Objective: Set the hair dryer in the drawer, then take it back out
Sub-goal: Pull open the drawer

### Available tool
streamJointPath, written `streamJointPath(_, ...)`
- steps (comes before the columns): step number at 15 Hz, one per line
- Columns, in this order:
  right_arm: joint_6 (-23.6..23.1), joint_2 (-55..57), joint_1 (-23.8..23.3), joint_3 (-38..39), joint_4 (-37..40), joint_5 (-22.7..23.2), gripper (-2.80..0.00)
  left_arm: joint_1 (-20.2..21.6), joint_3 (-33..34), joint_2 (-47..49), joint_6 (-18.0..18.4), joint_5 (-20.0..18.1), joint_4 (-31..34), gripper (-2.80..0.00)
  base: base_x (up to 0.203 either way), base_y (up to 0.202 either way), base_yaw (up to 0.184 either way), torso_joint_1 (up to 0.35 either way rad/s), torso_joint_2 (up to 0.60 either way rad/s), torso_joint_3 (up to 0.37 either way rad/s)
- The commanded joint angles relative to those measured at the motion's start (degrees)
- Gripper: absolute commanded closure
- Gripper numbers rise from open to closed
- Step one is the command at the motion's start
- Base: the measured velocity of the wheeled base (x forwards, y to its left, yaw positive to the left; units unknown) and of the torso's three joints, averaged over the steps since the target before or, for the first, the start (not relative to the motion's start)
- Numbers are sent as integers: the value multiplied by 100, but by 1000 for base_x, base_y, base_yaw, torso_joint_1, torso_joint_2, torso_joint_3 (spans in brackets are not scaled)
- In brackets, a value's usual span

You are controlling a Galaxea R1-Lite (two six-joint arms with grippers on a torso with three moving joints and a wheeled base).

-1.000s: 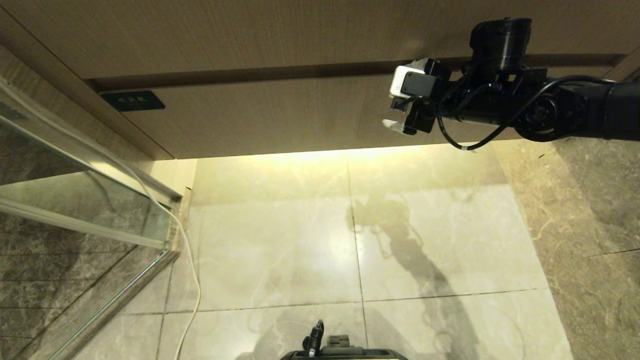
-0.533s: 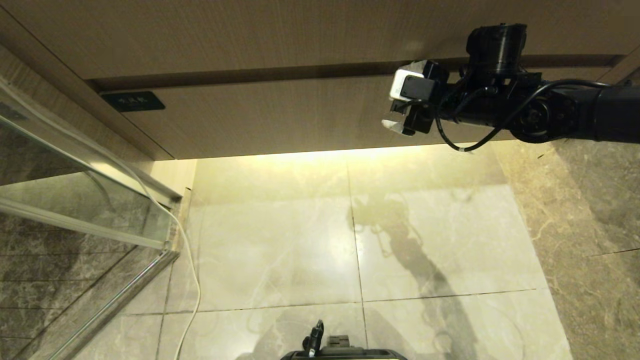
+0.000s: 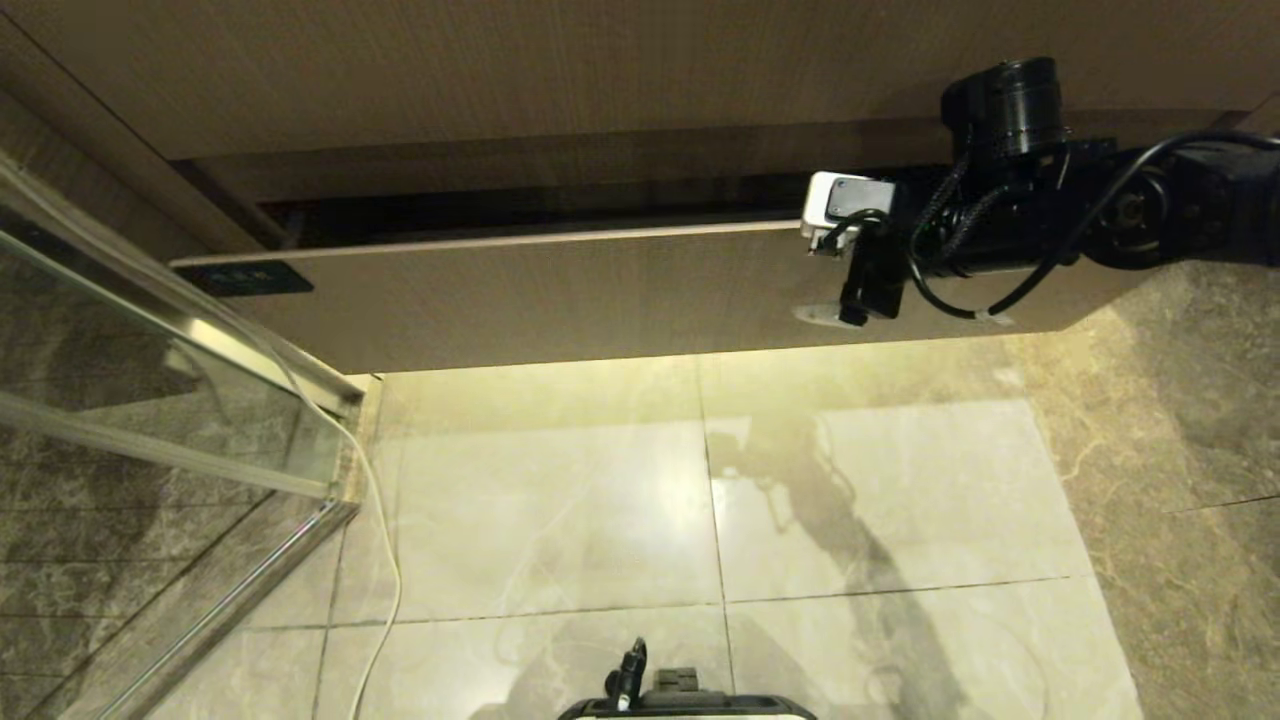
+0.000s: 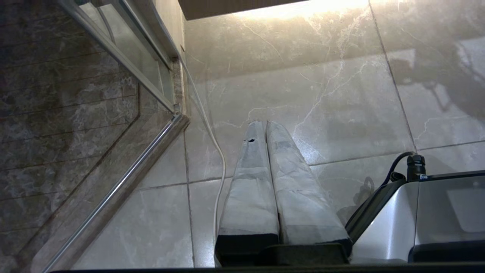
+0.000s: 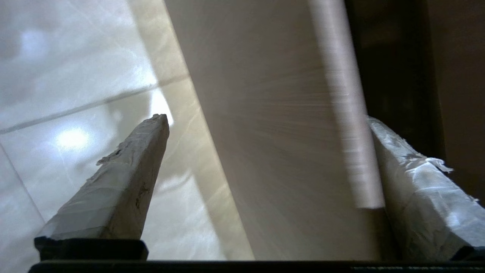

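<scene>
at left, dark label on the drawer, front pulled partly clear of the cabinet. at right, right gripper spread wide, straddling the front's top edge, holding nothing. opening step apparently in hand; next, a wider pull. hair dryer nowhere in view. left gripper parked, pressed closed, over the floor.
</scene>
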Motion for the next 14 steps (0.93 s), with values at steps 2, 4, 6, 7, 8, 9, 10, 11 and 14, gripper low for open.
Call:
streamJointPath(2, 128, -189, -7, 110, 219, -2, -280, 3, 9, -2, 2, 0, -2, 0, 0, 0, 0, 0, 0, 0)
streamJointPath(4, 162, -378, -39, 408, 513, -22, -280, -4, 9, -2, 2, 0, -2, 0, 0, 0, 0, 0, 0, 0)
streamJointPath(6, 174, -642, -115, 817, 708, -23, -280, -4, 9, -2, 2, 0, -2, 0, 0, 0, 0, 0, 0, 0)
streamJointPath(7, 186, -868, -176, 1104, 852, -18, -280, 5, 9, -2, 2, 1, -2, 0, 0, 0, 0, 0, 0, 0)
streamJointPath(8, 232, -1106, -258, 1319, 1049, -8, -280, -2, 9, -2, 2, 0, -2, 0, 0, 0, 0, 0, 0, 0)
streamJointPath(9, 329, -1310, -320, 1473, 1237, 2, -280, -4, 9, -2, 2, 0, -2, 0, 0, 0, 0, 0, 0, 0)
streamJointPath(10, 539, -1490, -362, 1596, 1359, 12, -280, 5, 9, -2, 2, 0, -2, 0, 0, 0, 0, 0, 0, 0)
streamJointPath(11, 890, -1667, -383, 1735, 1412, 21, -280, -2, 9, -2, 2, 0, -2, 0, 0, 0, 0, 0, 0, 0)
streamJointPath(14, 1596, -2106, -409, 2156, 1469, 21, -280, 5, 9, -2, 2, 0, -2, 0, 0, 0, 0, 0, 0, 0)
